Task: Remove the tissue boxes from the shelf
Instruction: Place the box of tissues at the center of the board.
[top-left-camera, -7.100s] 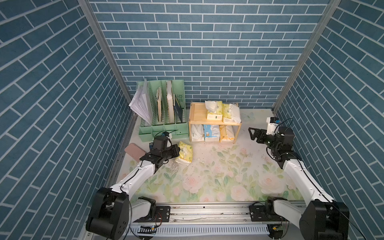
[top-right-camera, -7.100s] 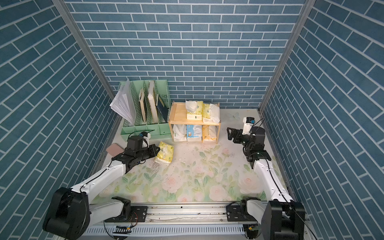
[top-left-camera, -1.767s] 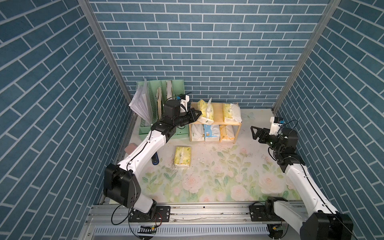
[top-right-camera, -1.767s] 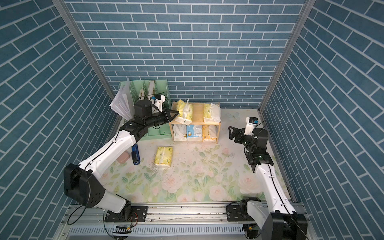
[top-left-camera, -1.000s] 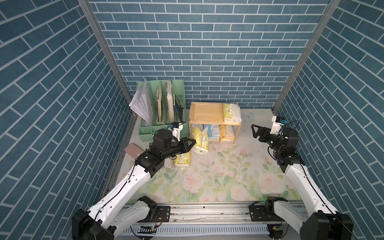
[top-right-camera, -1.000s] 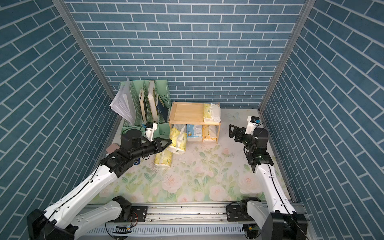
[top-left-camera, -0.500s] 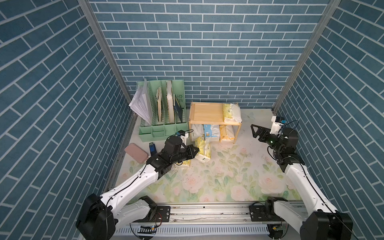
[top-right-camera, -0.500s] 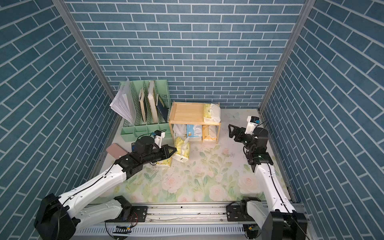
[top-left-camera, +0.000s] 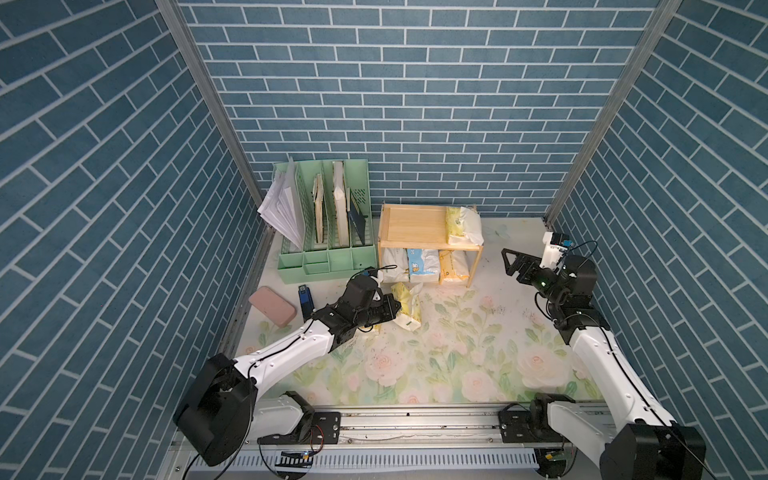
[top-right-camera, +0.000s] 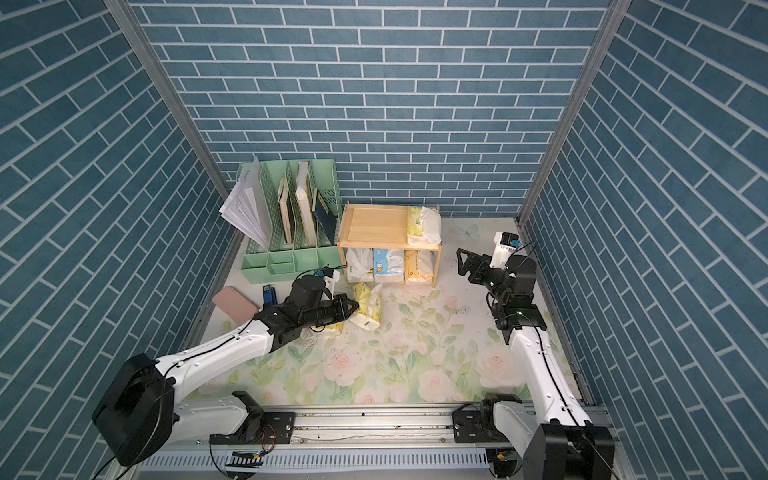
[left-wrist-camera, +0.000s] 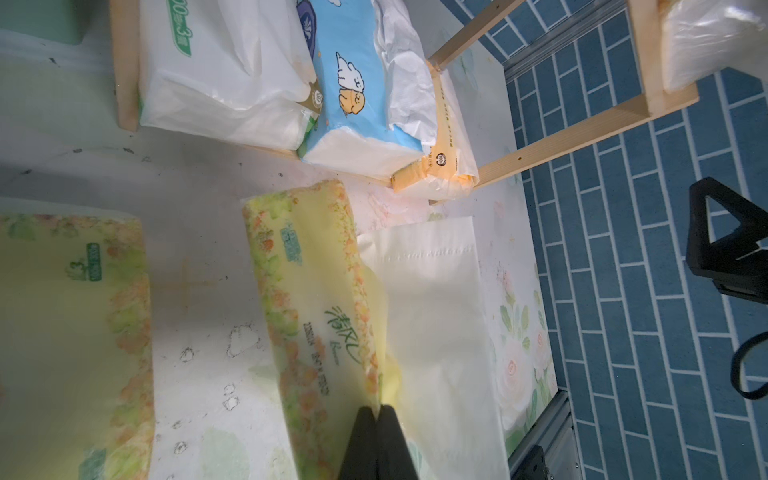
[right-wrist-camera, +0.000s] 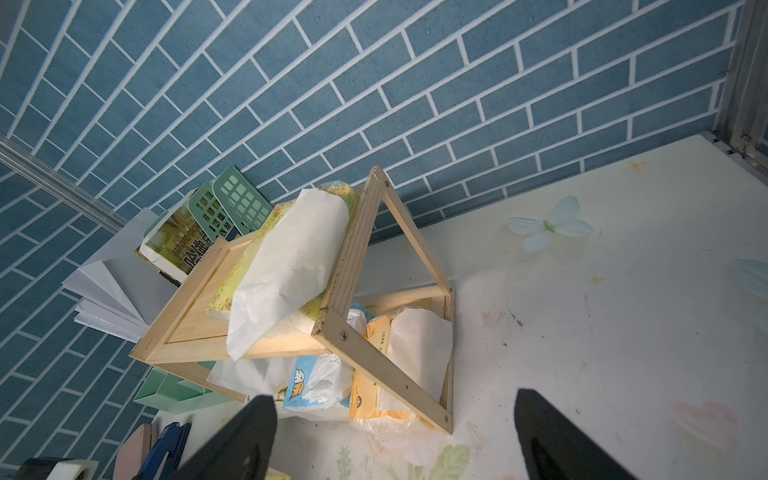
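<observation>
A glossy floral mat (top-left-camera: 457, 353) bears the plank-built wooden shelf (top-left-camera: 411, 224): a crinkly top pack (top-left-camera: 462, 224) on its upper board; white pack (top-left-camera: 390, 264), blue pack (top-left-camera: 422, 266), orange pack (top-left-camera: 452, 266) below. The left gripper (left-wrist-camera: 377, 409) pinches a soft yellow pack (top-left-camera: 409, 307) held above the mat; the right gripper (top-left-camera: 510, 262) gapes, empty.

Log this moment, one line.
left gripper: shut on yellow pack, off shelf | right gripper: open, empty | shelf: not yet cleared

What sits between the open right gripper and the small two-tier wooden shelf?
Nothing. Only bare floral table mat separates the right gripper from the light wooden two-tier shelf, as both top views and the right wrist view show.
</observation>
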